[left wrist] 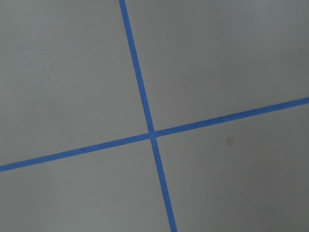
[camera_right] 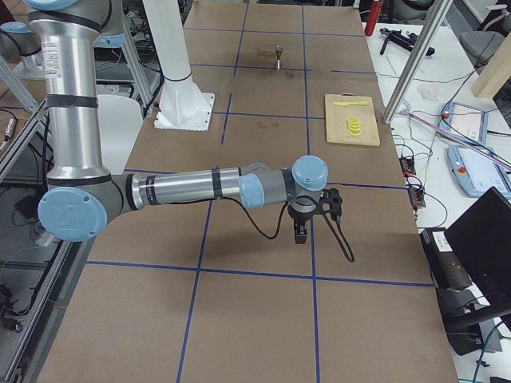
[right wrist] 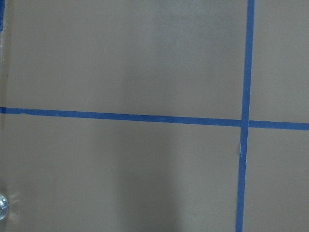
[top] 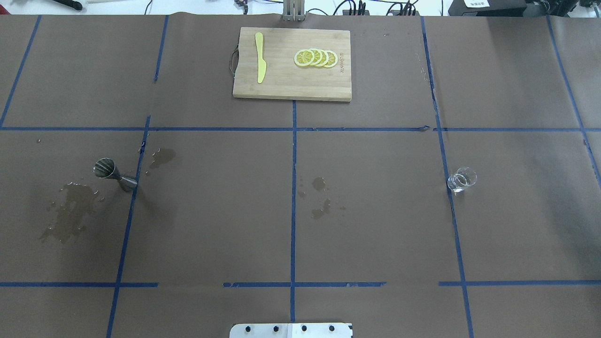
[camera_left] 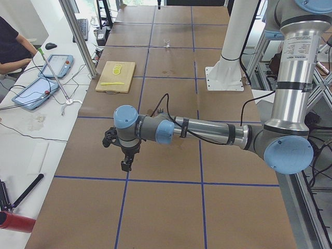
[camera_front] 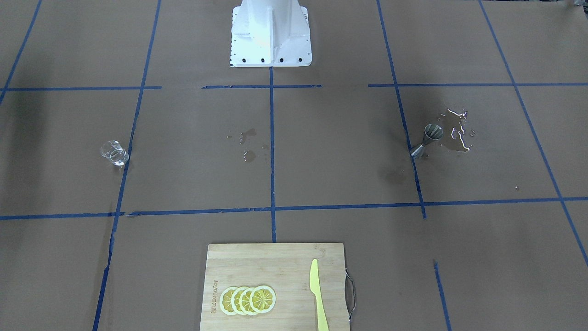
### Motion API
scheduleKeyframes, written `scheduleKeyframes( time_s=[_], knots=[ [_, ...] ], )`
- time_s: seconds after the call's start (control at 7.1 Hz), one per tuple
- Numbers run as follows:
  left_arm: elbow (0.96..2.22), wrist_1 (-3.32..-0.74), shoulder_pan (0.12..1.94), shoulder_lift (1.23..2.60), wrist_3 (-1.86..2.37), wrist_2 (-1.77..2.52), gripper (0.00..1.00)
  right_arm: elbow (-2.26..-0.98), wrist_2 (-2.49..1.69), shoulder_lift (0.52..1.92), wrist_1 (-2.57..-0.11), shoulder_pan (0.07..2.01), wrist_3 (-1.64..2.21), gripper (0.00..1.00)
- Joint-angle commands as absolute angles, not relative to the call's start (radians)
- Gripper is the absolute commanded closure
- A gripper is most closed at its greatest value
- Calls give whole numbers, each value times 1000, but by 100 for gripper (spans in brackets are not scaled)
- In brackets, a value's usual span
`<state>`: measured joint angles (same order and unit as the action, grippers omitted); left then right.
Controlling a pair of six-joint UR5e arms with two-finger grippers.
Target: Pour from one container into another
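The clear glass measuring cup (top: 462, 180) stands upright on the robot's right side of the table, also at the left of the front-facing view (camera_front: 115, 153). The steel jigger (top: 115, 174) stands on a blue tape line on the robot's left side (camera_front: 427, 140). My left gripper (camera_left: 126, 165) shows only in the exterior left view, pointing down over the paper at the table's near end. My right gripper (camera_right: 300, 234) shows in the exterior right view and at the very top edge of the exterior left view, likewise pointing down. I cannot tell whether either is open or shut. Both wrist views show only paper and tape, but for the edge of the glass cup at the lower left of the right one.
A puddle (top: 70, 211) lies beside the jigger, with smaller wet spots (top: 320, 197) at mid-table. A wooden cutting board (top: 291, 89) at the far edge carries lemon slices (top: 316, 57) and a yellow knife (top: 260, 56). The white robot base (camera_front: 271, 41) is at the near edge.
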<state>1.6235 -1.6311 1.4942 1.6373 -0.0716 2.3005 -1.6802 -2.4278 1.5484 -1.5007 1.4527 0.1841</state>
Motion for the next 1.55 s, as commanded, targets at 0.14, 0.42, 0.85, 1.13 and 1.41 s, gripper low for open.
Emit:
scheduleKeyframes(
  time_s=[0.14,0.42,0.85,1.13,1.41],
  knots=[
    [1643,-1657,1496,1631,-78,2324,0,-1681,-2419,1554,-1494,1462,183,0],
    [1651,-1716,1491,1624,-81,2389,0,-1684,-2424,1557,-1490,1462,183,0],
    [1675,-1921,1434,1626,106,2404,0,-1681,-2427,1560,-1488,1462,184,0],
    [1680,-2253,1237,1618,517,2309,0,-1690,-2427,1559,-1486,1460,186,0],
    [1748,-2558,961,1559,886,1976,0,-1693,-2425,1548,-1485,1460,187,0]
  ],
)
